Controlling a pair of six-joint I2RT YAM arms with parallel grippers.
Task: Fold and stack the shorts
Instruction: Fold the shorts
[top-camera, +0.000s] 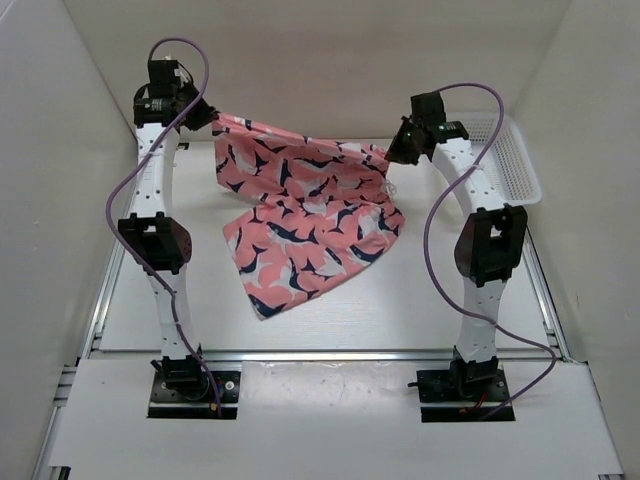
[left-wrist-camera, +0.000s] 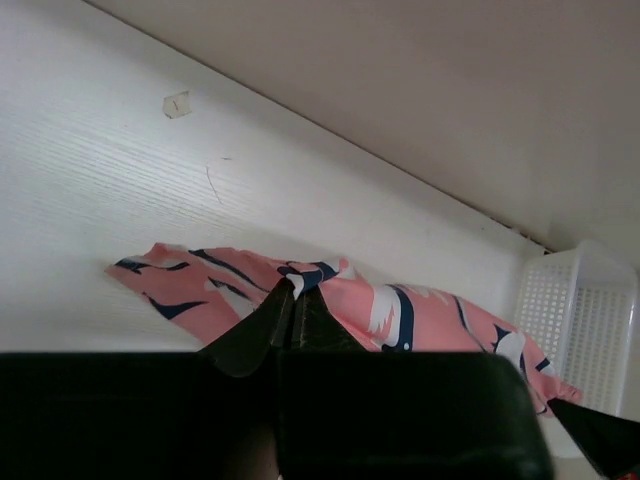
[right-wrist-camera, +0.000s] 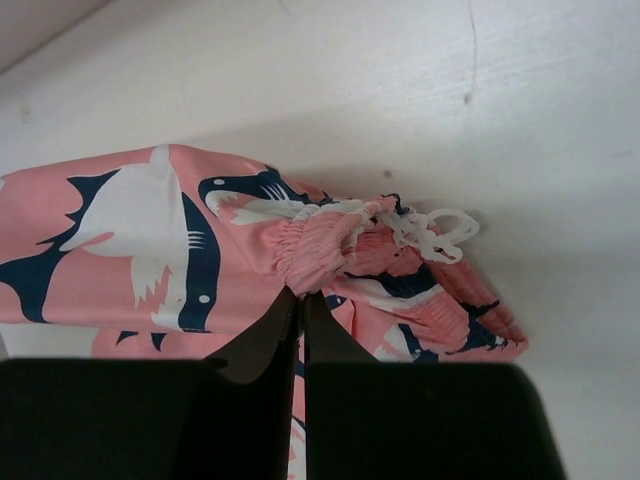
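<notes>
Your left gripper (top-camera: 205, 115) is clamping tight on one corner of the soft salmon-pink fabric shorts (top-camera: 300, 215), printed all over with navy-and-white sharks, and is holding that corner raised at the far left of the workspace. Your right gripper (top-camera: 395, 152) is pinching the gathered elastic waistband at the other end, just beside a white knotted drawstring (right-wrist-camera: 430, 230) that is dangling free. Between the two grips, the top edge of the shorts is stretching in a slightly sagging line above the white wooden tabletop (top-camera: 400, 310). The rest of the cloth is draping down toward you and lying rumpled on the surface near the middle. A white plastic mesh basket (top-camera: 510, 160) is sitting at the far right corner, apart from the cloth. Judging from this, you are only beginning. The shorts are being spread out between the arms, no clean fold is showing, and nothing is stacked yet. Flattening, folding and placing are all waiting to be done.
</notes>
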